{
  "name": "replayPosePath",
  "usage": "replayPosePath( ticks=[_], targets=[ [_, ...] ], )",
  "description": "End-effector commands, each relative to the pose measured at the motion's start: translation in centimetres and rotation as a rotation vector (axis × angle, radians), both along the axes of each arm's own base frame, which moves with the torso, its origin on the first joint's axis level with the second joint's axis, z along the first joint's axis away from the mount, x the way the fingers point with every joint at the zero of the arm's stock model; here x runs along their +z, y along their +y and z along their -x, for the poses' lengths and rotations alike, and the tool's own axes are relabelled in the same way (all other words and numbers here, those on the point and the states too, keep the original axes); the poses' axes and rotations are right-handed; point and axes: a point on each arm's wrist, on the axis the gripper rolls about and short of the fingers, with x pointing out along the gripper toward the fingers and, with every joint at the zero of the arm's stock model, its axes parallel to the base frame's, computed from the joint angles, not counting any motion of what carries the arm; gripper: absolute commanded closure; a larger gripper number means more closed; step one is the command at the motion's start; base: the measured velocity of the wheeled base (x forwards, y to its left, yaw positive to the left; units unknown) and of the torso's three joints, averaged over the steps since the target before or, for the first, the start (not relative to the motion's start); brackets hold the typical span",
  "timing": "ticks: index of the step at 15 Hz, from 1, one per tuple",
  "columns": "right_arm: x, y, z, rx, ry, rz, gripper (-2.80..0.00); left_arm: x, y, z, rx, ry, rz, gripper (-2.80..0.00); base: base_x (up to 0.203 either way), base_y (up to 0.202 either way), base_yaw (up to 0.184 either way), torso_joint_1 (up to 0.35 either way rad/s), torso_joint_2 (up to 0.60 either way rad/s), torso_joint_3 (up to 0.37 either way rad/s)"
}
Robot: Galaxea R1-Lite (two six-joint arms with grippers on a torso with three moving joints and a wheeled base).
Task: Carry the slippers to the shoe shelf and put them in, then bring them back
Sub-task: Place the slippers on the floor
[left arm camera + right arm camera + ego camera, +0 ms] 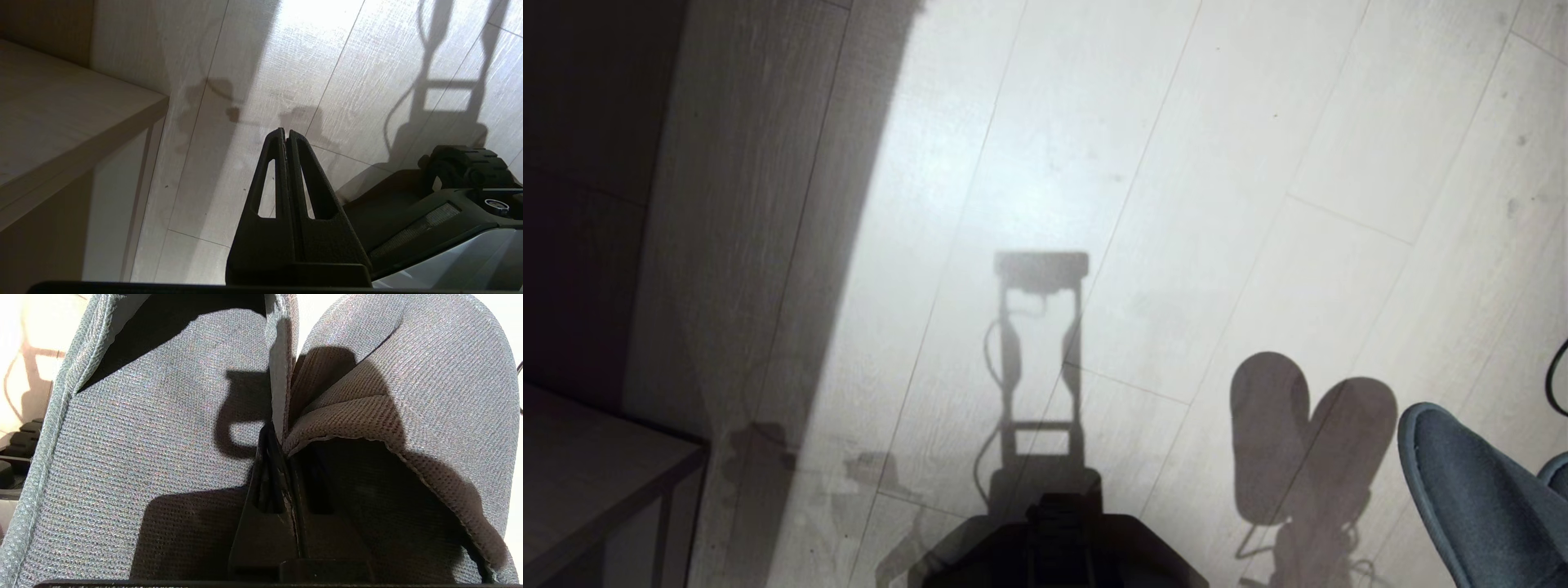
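We see our right end effector (pixel 286 435) clenched on the grey-blue slippers (pixel 163 437), pinching their inner edges together; the left end effector (pixel 286 132) is clenched on nothing.

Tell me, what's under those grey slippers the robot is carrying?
Under the slippers, pinched in the right claw, lies pale plank floor bearing their dark twin shadow. The floor directly beneath them is hidden from view by the slippers themselves.

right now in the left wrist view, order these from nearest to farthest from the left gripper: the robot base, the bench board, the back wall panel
1. robot base: right beside the shut left gripper.
2. bench board: across the floor on the other side.
3. back wall panel: behind the board, in the far corner.
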Motion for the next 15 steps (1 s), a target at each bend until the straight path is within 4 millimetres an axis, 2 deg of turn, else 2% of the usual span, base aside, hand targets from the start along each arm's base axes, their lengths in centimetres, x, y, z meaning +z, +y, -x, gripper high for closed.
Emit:
replayPosePath(
  ticks=[1,3,5,7,9,11,15],
  targets=[
    [0.0,0.0,0.0,0.0,-0.002,0.001,0.0,0.0,0.0,0.0,0.001,-0.001,0.0,0.0,0.0,0.0,0.0,0.006,0.0,-0.031],
    [1.2,0.0,0.3,0.009,-0.042,-0.001,0.0,0.0,0.0,0.0,0.0,-0.002,-0.003,0.0,0.0,0.0,0.0,0.0,0.0,0.0],
    [3.6,0.1,0.3,0.026,-0.049,0.002,0.0,0.0,0.0,0.0,0.0,-0.002,-0.001,0.0,0.0,0.0,0.0,0.0,0.0,0.0],
    [6.2,0.1,-0.6,0.042,-0.008,0.035,0.0,0.0,0.0,0.0,0.001,0.0,-0.003,0.0,0.0,0.0,0.0,0.0,0.0,0.0],
    [8.6,0.1,-2.5,0.082,0.052,0.096,0.0,0.0,0.0,0.0,0.0,0.0,-0.004,0.0,0.0,0.0,0.0,0.0,0.0,0.0],
    [10.7,0.4,-5.1,0.137,0.084,0.155,0.0,0.0,0.0,0.0,0.001,0.0,-0.004,0.0,0.0,0.0,0.0,0.0,0.0,0.0],
    [14.7,1.2,-11.4,0.249,0.014,0.242,0.0,0.0,0.0,0.0,0.0,0.0,-0.007,0.0,0.0,0.0,0.0,0.0,0.0,0.0]
  ],
)
